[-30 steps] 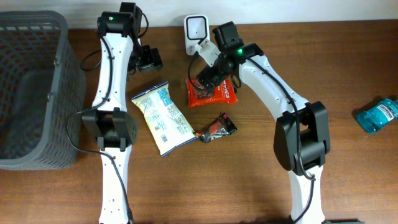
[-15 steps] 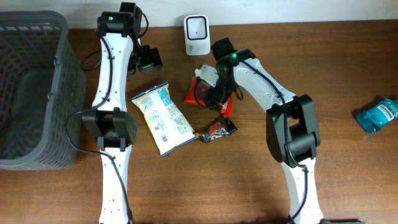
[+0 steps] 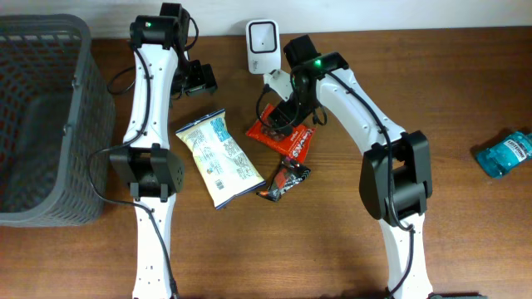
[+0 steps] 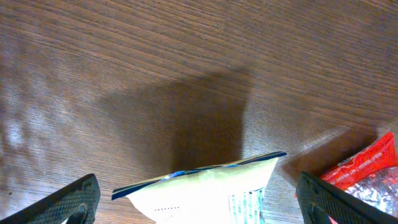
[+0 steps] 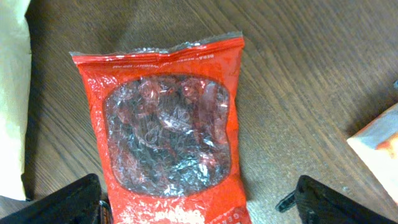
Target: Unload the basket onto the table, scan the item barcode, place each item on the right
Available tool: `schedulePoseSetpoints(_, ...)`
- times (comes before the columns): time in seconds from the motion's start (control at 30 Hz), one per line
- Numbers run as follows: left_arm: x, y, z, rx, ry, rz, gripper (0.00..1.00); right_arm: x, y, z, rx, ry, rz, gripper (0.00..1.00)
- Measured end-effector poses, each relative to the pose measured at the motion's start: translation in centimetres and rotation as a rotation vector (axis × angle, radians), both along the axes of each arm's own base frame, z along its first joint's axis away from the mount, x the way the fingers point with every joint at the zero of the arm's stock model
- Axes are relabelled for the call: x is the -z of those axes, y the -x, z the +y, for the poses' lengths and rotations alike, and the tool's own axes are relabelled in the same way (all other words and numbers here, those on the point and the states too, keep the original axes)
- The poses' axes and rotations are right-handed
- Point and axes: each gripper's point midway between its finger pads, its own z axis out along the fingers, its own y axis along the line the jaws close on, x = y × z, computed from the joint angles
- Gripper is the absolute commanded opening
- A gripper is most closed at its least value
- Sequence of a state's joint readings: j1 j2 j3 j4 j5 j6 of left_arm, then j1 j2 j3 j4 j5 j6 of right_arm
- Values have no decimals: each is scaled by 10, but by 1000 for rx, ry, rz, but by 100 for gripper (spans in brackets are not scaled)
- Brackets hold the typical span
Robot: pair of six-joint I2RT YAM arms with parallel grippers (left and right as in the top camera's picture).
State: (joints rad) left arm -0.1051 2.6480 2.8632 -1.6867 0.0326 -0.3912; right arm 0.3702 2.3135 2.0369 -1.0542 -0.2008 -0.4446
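Near the white box-shaped scanner (image 3: 262, 40), the red plastic snack packet with a clear window (image 5: 166, 134) lies flat on the brown wooden table (image 3: 465, 232), the right gripper (image 5: 199, 190) spread wide over it, empty; the left gripper (image 4: 198, 186) gapes equally wide, empty

You get even, bright light overhead; a soft shadow darkens the table (image 4: 205, 118) (left wrist view), and the pouch (image 5: 168, 134) glints.
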Motion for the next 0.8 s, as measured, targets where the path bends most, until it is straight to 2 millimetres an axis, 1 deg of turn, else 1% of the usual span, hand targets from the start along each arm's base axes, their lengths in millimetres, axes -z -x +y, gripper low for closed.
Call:
schedulePoseSetpoints(0.07, 0, 0, 0, 0, 0, 0, 99, 8, 5, 0, 0, 7, 20, 91)
schedulePoseSetpoints(0.17, 0, 0, 0, 0, 0, 0, 99, 33, 13, 4, -13, 28, 74, 90)
schedulePoseSetpoints(0.23, 0, 0, 0, 0, 0, 0, 99, 47, 16, 3, -14, 37, 101, 89)
schedulePoseSetpoints(0.27, 0, 0, 0, 0, 0, 0, 99, 49, 18, 3, -14, 40, 111, 88)
schedulePoseSetpoints(0.3, 0, 0, 0, 0, 0, 0, 99, 50, 18, 2, -14, 41, 114, 86)
schedulePoseSetpoints(0.33, 0, 0, 0, 0, 0, 0, 99, 51, 19, 2, -13, 43, 119, 79)
schedulePoseSetpoints(0.37, 0, 0, 0, 0, 0, 0, 99, 51, 20, 2, -11, 45, 123, 79)
schedulePoseSetpoints(0.4, 0, 0, 0, 0, 0, 0, 99, 51, 20, 1, 0, 44, 126, 75)
schedulePoseSetpoints(0.43, 0, 0, 0, 0, 0, 0, 99, 52, 20, 1, 10, 44, 130, 67)
schedulePoseSetpoints(0.47, 0, 0, 0, 0, 0, 0, 99, 52, 20, 1, 31, 42, 135, 64)
schedulePoseSetpoints(0.5, 0, 0, 0, 0, 0, 0, 99, 52, 20, 2, 61, 38, 140, 58)
schedulePoseSetpoints(0.53, 0, 0, 0, 0, 0, 0, 99, 51, 19, 2, 91, 34, 145, 50)
schedulePoseSetpoints(0.57, 0, 0, 0, 0, 0, 0, 99, 51, 18, 2, 123, 29, 149, 47)
schedulePoseSetpoints(0.67, 0, 0, 0, 0, 0, 0, 99, 49, 15, 0, 210, 33, 155, 45)
schedulePoseSetpoints(0.77, 0, 0, 0, 0, 0, 0, 99, 42, 9, -3, 271, 51, 141, 42)
schedulePoseSetpoints(0.8, 0, 0, 0, 0, 0, 0, 99, 39, 10, -5, 283, 57, 148, 40)
